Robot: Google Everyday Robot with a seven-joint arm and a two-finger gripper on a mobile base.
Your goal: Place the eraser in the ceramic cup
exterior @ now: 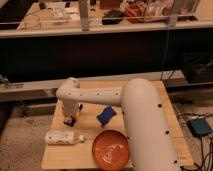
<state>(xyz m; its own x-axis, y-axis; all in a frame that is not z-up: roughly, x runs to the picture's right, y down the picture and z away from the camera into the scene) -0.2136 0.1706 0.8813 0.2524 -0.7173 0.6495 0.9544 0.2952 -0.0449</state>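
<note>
Left on the table (162, 105), the gripper (70, 115) sits over a small dark eraser (69, 121) (open or closed, I cannot tell). It is probably light and rubbery, so pinch its narrow sides.

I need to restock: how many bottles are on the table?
1: a white bottle lying on its side at the front left of the table, just in front of the pincer, which is lowered near the table's left edge. The arm may hide others.

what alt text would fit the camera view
A white robot arm reaches across a wooden table, its pincer low near the picture's left. Nearby sit a blue object, an orange bowl and a white bottle lying flat.
</note>
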